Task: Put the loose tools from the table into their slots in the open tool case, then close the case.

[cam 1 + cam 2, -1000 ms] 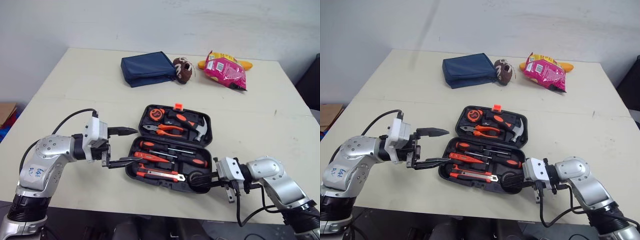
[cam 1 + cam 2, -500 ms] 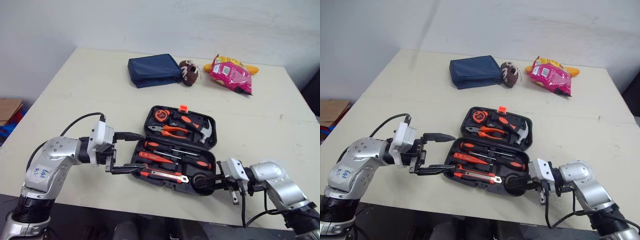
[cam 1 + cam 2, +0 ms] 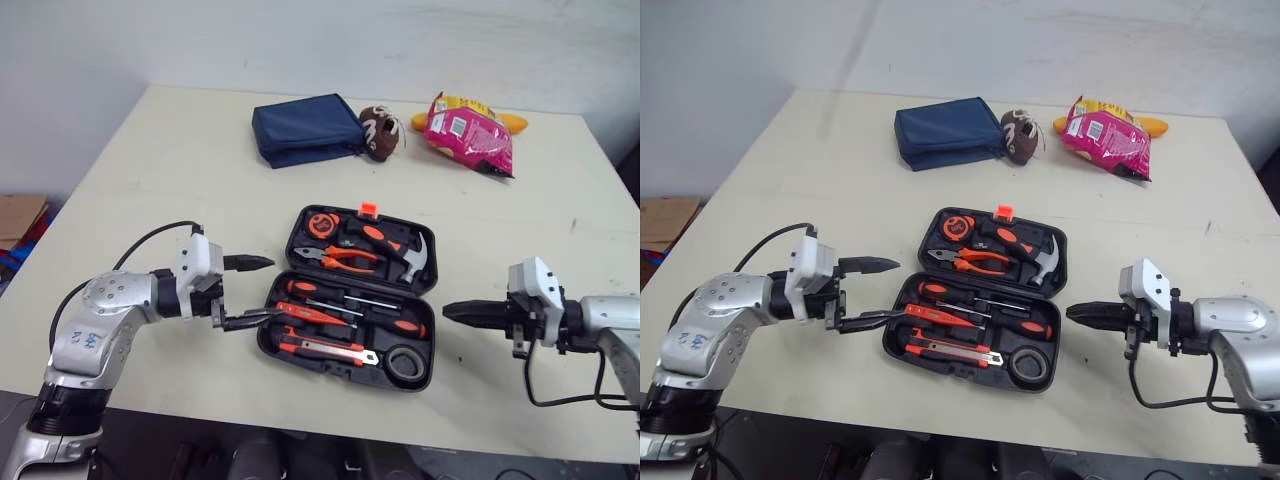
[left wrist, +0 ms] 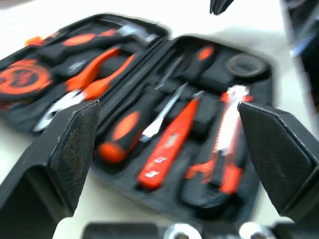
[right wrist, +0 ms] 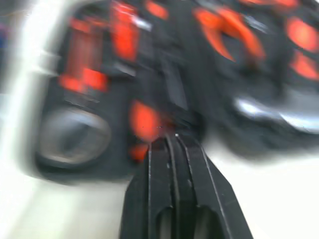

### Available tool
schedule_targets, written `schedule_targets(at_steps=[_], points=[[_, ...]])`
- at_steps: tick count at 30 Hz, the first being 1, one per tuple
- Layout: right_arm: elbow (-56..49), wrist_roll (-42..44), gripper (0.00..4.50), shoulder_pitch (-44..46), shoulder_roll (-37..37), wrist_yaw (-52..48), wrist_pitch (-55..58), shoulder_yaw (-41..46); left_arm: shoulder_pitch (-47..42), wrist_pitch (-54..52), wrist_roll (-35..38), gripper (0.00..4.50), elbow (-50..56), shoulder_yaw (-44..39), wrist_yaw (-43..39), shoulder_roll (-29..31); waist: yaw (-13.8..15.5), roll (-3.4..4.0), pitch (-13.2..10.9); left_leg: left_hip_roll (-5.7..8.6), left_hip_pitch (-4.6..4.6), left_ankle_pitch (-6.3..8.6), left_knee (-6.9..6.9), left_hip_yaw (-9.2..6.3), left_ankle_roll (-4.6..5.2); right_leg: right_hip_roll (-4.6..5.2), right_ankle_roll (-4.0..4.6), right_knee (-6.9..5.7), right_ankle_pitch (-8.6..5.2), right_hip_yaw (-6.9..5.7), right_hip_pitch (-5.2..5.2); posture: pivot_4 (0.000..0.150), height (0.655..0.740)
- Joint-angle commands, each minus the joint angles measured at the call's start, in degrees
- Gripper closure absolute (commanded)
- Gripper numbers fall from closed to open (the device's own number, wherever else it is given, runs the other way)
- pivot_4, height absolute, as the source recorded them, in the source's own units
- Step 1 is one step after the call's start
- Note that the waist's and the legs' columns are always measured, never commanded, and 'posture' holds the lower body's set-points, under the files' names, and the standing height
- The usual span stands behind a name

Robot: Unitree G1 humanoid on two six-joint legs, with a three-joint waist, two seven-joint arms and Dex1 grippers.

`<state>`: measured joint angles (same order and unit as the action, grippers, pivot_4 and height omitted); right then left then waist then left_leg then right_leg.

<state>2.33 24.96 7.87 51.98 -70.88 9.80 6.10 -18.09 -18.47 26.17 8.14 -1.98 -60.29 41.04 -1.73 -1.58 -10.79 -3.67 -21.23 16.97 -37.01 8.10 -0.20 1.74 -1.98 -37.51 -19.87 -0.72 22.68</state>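
Evidently, the black tool case (image 3: pixel 330 361) lies open, orange-handled tools (image 3: pixel 305 312) slotted inside.

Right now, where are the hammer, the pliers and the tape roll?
hammer (image 3: pixel 414 262), left eye view, on its steel head.
pliers (image 3: pixel 350 266), left eye view, on an orange handle.
tape roll (image 3: pixel 390 365), left eye view, on its rim.

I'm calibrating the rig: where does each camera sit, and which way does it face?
Eye views: on the head, facing forward and down at the table and open case; left gripper and right gripper show.
Left wrist: looks along the open left gripper into the case.
Right wrist: looks along the shut right gripper at the case from the opposite side.
Shared: both wrist views show the tape roll.
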Motion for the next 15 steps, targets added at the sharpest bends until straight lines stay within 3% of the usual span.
schedule_targets(at_steps=[1, 8, 9, 15], points=[[5.3, -5.03, 4.5, 0.9, -0.37, 1.79, -4.3, -0.66, -2.71, 1.86, -4.97, 0.9, -4.79, 1.59, 2.81, -0.71, 0.02, 0.01, 0.0, 0.0, 0.0, -0.01, 0.0, 0.03, -0.02, 0.0, 0.0, -0.02, 0.0, 0.03, 0.01, 0.15, 0.74], [6.62, -9.97, 4.5, 2.37, -4.27, 5.68, -6.02, -4.11, -9.65, 4.55, -13.18, 4.19, -18.61, 5.32, 8.34, -5.67, -0.39, -0.06, -0.01, -0.1, 0.04, -0.19, -0.06, 0.24, -0.34, -0.14, -0.04, -0.06, 0.01, 0.21, 0.06, 0.15, 0.74], [6.35, -10.06, 4.5, 2.55, -4.82, 6.25, -5.77, -4.29, -10.39, 4.99, -14.16, 4.37, -19.8, 5.61, 9.25, -6.31, -0.47, -0.07, -0.01, -0.11, 0.05, -0.2, -0.08, 0.26, -0.36, -0.16, -0.05, -0.08, 0.02, 0.23, 0.06, 0.15, 0.74], [2.03, -12.23, 4.5, 4.72, -9.07, 10.03, -2.95, -7.34, -13.19, 4.67, -16.2, 4.37, -23.52, 8.73, 7.71, -9.42, -1.18, -0.12, -0.01, -0.15, 0.18, -0.33, -0.08, 0.26, -0.58, -0.21, -0.05, -0.35, 0.03, 0.26, 0.08, 0.15, 0.74]])
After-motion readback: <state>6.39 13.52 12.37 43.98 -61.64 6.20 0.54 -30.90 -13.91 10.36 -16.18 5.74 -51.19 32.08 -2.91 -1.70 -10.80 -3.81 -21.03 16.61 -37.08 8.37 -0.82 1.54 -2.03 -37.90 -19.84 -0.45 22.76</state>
